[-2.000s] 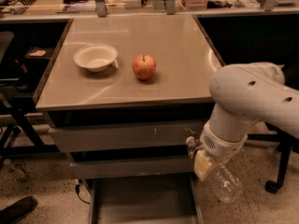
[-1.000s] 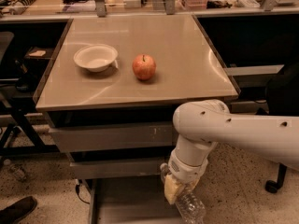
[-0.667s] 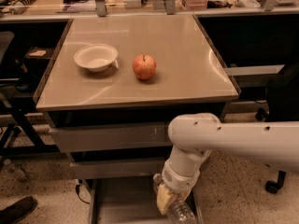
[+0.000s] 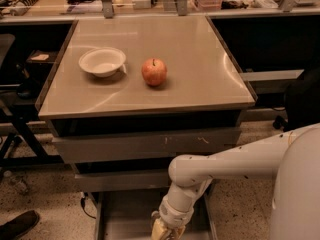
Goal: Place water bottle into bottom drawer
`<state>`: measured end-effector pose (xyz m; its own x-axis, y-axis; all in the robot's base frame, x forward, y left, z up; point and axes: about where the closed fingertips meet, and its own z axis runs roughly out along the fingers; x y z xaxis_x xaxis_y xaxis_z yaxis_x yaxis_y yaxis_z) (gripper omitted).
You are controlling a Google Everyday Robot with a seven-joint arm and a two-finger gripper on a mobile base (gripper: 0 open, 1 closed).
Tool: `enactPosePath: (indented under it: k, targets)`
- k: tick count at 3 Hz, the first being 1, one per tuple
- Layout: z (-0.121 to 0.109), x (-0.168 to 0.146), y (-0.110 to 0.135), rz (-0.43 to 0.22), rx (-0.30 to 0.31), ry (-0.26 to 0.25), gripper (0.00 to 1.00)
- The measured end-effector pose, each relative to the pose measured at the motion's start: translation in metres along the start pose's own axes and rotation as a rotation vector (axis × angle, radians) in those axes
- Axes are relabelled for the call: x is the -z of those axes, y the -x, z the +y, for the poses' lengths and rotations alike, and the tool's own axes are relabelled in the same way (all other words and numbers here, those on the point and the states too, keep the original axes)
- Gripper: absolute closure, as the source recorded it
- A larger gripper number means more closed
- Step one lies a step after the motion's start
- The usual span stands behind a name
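The bottom drawer is pulled open below the cabinet, and its flat grey floor and thin side rails show. My gripper hangs on the white arm low over the drawer's floor, right of its middle, at the lower edge of the view. The water bottle's top end shows at the gripper's left; the rest is out of view below that edge.
On the cabinet's tan top stand a white bowl and a red apple. Two closed grey drawer fronts sit above the open one. A shoe is on the floor at left, and a black chair at right.
The arm has swung left and down from beside the cabinet to over the open drawer. The bottle, still in the gripper, has gone mostly below the view's edge.
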<state>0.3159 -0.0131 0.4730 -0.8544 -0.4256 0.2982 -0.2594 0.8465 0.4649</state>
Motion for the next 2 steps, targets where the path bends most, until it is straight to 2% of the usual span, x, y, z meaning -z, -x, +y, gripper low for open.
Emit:
enactPosePath:
  k: [1,2]
  targets:
    - [0.0,0.0,0.0,0.0,0.0,0.0,1.0]
    - [0.003,-0.028,0.019,-0.025,-0.009,0.057,1.0]
